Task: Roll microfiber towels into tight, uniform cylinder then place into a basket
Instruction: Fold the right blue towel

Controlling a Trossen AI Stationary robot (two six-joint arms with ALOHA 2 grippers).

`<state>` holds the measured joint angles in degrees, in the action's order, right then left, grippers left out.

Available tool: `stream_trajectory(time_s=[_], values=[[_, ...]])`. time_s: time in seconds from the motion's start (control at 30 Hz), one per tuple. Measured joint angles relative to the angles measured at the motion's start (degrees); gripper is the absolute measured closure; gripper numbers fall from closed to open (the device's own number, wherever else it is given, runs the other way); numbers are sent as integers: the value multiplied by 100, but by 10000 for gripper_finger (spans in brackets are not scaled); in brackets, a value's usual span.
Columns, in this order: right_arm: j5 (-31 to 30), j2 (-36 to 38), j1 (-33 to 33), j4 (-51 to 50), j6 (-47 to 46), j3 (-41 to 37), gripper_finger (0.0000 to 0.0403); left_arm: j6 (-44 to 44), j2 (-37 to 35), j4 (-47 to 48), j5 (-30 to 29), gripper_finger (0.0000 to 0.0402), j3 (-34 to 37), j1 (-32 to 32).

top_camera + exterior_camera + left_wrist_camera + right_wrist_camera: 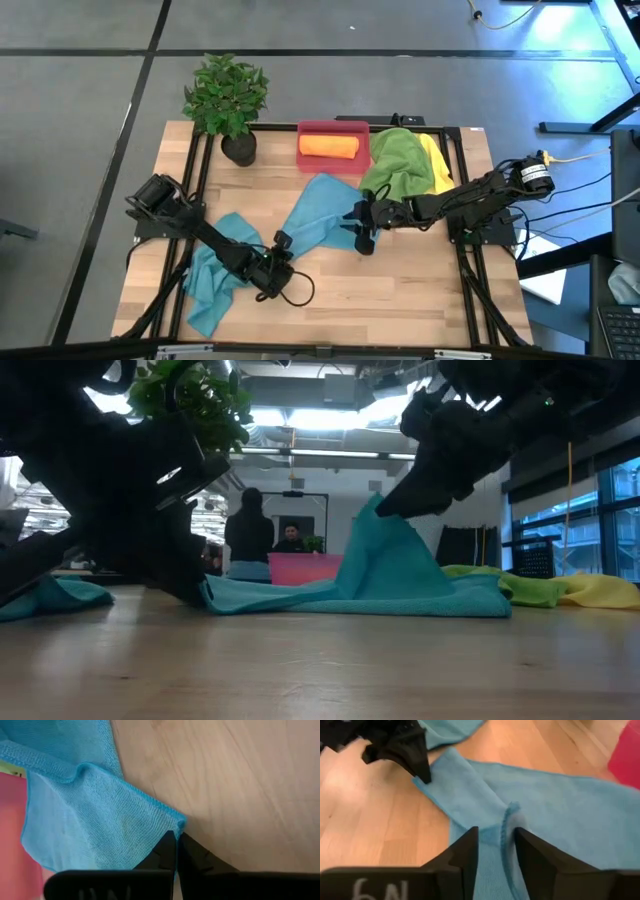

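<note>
Left gripper (283, 241) is pinched tight on one corner of the teal towel (318, 212), low on the table (400, 290) near mid-front. The left wrist view shows the fingers (167, 851) together with the hem corner caught between them.

Right gripper (357, 222) is at the towel's opposite edge, mid-table. Its fingers (465, 852) stand apart with a raised fold of cloth between them, and I can't tell if it's gripping or just straddling that fold (the low view shows the cloth peaked up under that arm, so something is lifting it).

Towel sits diagonally, bunched, not flat. A second teal towel (212, 275) lies crumpled under the left arm. A green towel (392, 160) and a yellow towel (436, 165) are heaped at back right. The basket (333, 129) is at back centre beside the plant (226, 95), with an orange roll (329, 147) already inside.

Step in hand, as I read it: spreading the towel before rolling. To do it well:
- keep the left pinch fixed as anchor
- right closes on a true corner, not a mid-edge fold
- pull apart until the hem goes taut, then lay flat
- square edges first, or the roll comes out coned
</note>
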<state>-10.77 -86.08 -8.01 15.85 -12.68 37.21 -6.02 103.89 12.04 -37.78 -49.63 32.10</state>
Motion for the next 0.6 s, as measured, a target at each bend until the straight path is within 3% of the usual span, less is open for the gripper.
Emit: stream_trajectory(time_s=[0.33, 0.6], values=[[3, 0, -26, 32, 131, 0, 392, 292, -13, -7, 0, 401, -7, 27], [407, 0, -659, 68, -480, 0, 397, 1051, -207, 233, 275, 401, -338, 445]])
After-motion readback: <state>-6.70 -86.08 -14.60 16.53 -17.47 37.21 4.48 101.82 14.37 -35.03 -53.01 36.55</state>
